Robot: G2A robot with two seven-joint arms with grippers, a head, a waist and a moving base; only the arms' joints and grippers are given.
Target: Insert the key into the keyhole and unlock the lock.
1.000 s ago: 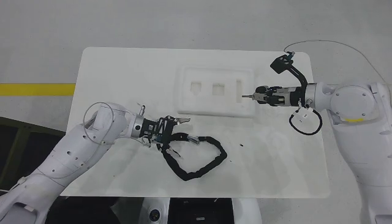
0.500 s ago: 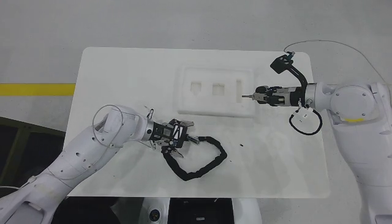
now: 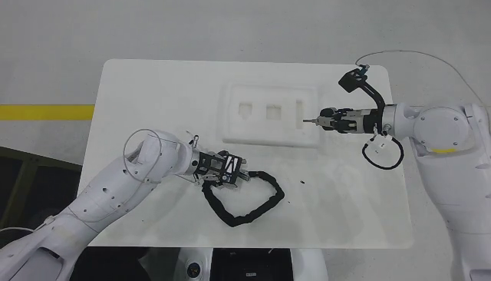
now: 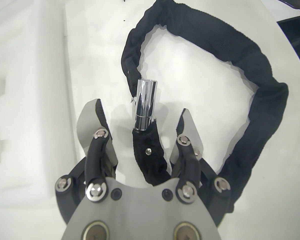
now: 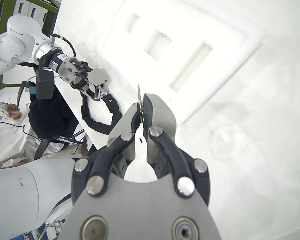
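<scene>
One lock (image 4: 146, 103), one key (image 5: 139, 93) (one tray (image 3: 268, 132))

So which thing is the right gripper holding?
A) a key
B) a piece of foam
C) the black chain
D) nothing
A: the right gripper is shut on the thin key, whose tip sticks out past the fingertips, while the chain lies on the table away from it.

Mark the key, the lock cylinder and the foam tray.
key (image 5: 139, 92): right wrist view, on the protruding blade.
lock cylinder (image 4: 146, 101): left wrist view, on its chrome barrel.
foam tray (image 3: 265, 131): top view, on its bare front rim.
</scene>
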